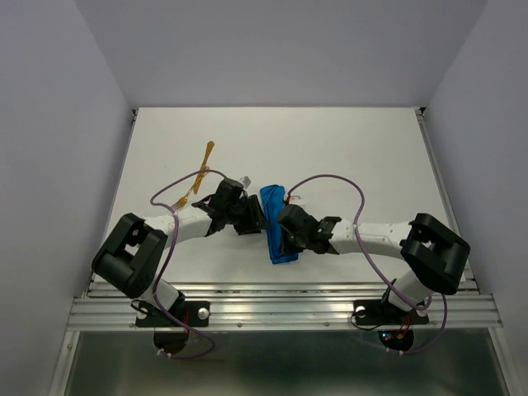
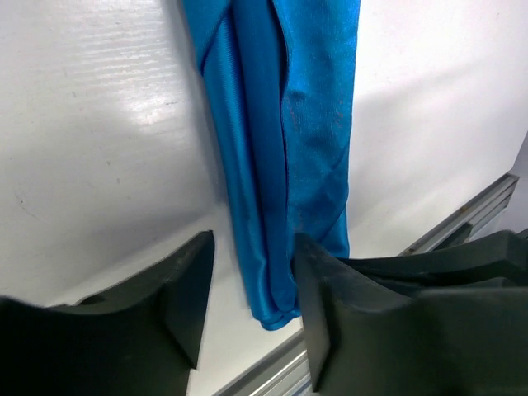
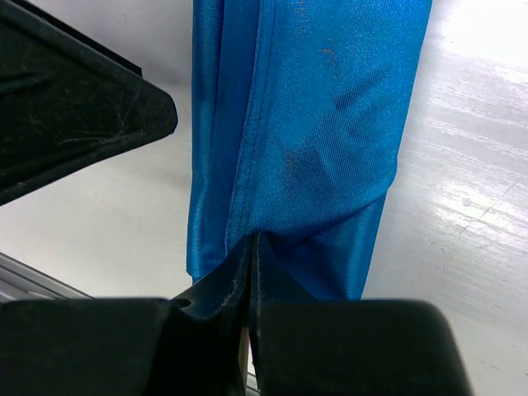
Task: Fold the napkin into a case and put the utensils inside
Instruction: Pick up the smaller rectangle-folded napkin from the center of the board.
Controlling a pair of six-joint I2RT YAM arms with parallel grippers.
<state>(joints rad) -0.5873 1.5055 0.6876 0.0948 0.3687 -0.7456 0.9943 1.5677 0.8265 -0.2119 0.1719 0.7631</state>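
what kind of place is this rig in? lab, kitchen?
Looks like a lab test cell, not a home: white table boxed in by plain walls, two arms bolted to an aluminium rail.

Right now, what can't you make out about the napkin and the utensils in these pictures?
Middle of the napkin, top view: covered by the left arm and right arm.
Far end of the napkin, both wrist views: cut off by the top edge.
The utensils, top view: too small to count or tell apart; absent from wrist views.
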